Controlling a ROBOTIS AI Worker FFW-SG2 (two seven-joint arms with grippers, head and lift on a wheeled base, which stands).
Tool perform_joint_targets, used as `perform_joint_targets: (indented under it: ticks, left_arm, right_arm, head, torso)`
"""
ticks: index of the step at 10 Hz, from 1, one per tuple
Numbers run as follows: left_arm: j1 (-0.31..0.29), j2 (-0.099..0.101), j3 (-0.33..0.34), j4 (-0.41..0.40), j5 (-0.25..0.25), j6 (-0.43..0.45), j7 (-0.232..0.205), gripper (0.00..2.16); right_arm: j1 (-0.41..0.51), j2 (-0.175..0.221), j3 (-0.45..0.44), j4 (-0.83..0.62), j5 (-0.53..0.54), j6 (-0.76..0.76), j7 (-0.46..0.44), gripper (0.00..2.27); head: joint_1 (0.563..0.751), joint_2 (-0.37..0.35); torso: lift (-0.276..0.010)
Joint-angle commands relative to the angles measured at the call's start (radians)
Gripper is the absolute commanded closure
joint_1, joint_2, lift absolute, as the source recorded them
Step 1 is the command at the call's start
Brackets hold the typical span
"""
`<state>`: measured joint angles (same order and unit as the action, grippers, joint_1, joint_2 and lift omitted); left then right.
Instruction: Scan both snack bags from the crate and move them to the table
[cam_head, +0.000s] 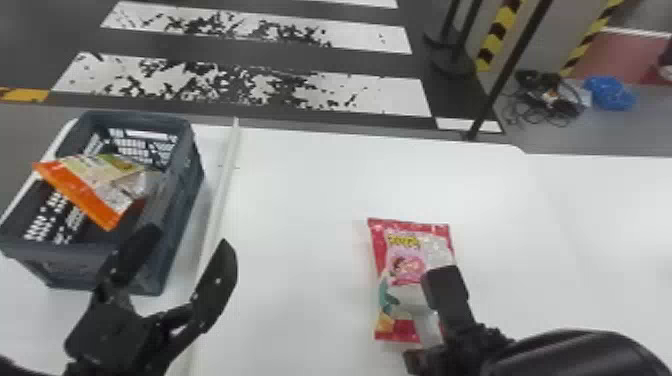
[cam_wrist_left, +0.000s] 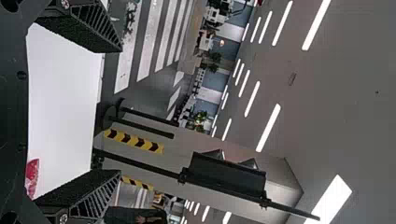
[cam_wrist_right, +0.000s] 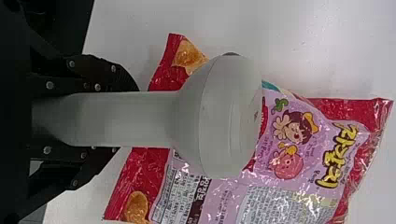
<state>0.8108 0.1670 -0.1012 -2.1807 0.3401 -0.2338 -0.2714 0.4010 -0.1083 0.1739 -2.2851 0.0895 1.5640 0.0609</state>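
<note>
In the head view, an orange snack bag (cam_head: 82, 192) leans tilted in the dark grey crate (cam_head: 187, 200) at the left. My left gripper (cam_head: 189, 241) stands open over the crate's near right corner, and in its wrist view the left gripper (cam_wrist_left: 120, 109) has nothing between its fingers. A pink and red snack bag (cam_head: 405, 250) lies flat on the white table (cam_head: 300, 225). Over that bag is my right gripper (cam_head: 431, 322). In its wrist view the right gripper (cam_wrist_right: 126, 119) is shut on the handle of a pale grey scanner (cam_wrist_right: 219, 116), whose head covers part of the pink bag (cam_wrist_right: 289, 144).
A pale raised strip (cam_head: 220, 185) runs along the table just right of the crate. Beyond the table's far edge stand a dark pole (cam_head: 510, 70) and round black stand bases (cam_head: 452, 62), with cables (cam_head: 550, 97) and a blue bundle (cam_head: 610, 93) on the floor.
</note>
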Motion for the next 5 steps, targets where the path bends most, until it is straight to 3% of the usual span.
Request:
perform_joint_targets:
  ticks: [1, 3, 5]
  left_arm:
    - [0.001, 0.000, 0.000, -0.004, -0.001, 0.000, 0.000, 0.07]
    - [0.001, -0.001, -0.002, -0.004, -0.003, 0.003, 0.000, 0.07]
    - [0.004, -0.001, -0.002, -0.007, -0.007, 0.003, 0.000, 0.07]
  right_arm:
    - [0.050, -0.002, -0.039, -0.109, -0.042, 0.008, 0.002, 2.25]
    - [0.104, -0.007, -0.186, -0.237, -0.166, 0.008, 0.020, 2.25]
    - [0.075, -0.060, -0.389, -0.243, -0.309, 0.008, 0.031, 2.25]
  head:
    - [0.695, -0.123]
    - [0.695, -0.122]
    - [0.695, -0.169]
  torso:
    - [-0.087]
    - [-0.087]
    - [-0.087]
